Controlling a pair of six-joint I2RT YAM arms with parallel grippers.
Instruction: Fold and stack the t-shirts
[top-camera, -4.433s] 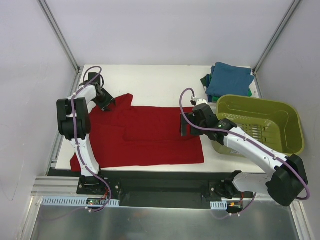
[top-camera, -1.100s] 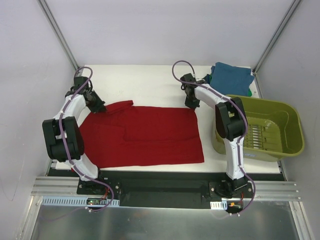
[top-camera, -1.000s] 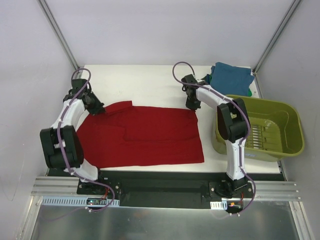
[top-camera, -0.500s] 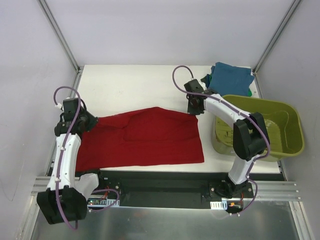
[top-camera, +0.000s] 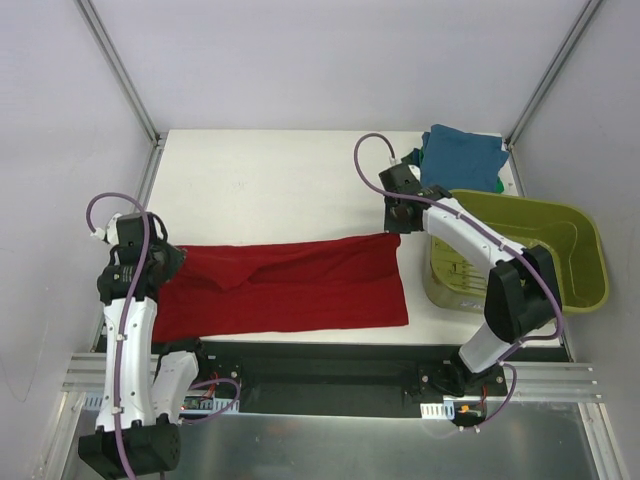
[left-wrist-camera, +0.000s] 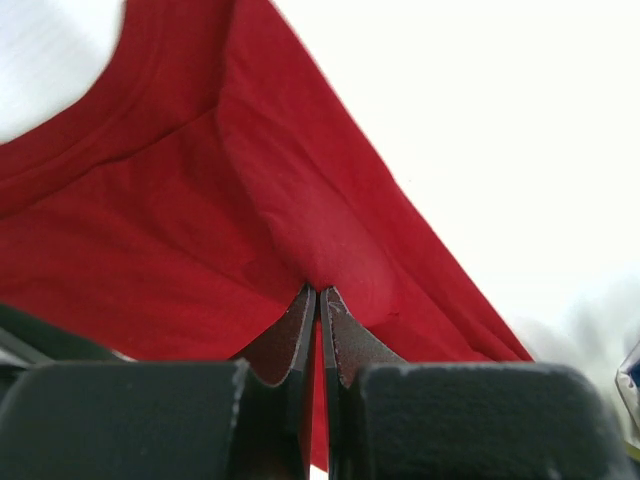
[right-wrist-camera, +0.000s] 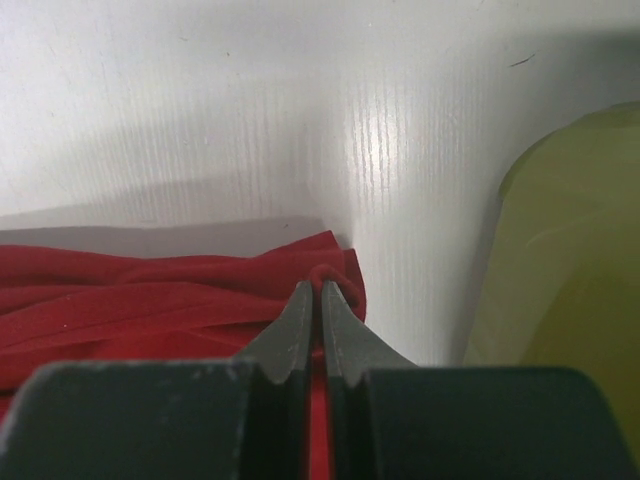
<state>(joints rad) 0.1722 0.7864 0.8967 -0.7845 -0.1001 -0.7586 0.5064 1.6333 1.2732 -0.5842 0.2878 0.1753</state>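
left fingers (left-wrist-camera: 300, 330) clenched on dark red t-shirt (top-camera: 300, 285) edge | right fingers (right-wrist-camera: 298, 325) clenched on its corner | risk: thin pinch slips, fold skews

Plain red t-shirt (top-camera: 300, 285); folded t-shirt (top-camera: 460, 160) teal, prob. green beneath; basket (top-camera: 520, 222) olive.

White table (top-camera: 270, 185), pale grey walls (top-camera: 330, 60)

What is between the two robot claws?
The dark red t-shirt stretches between them, pinched by the left gripper and the right gripper; the top view shows it.
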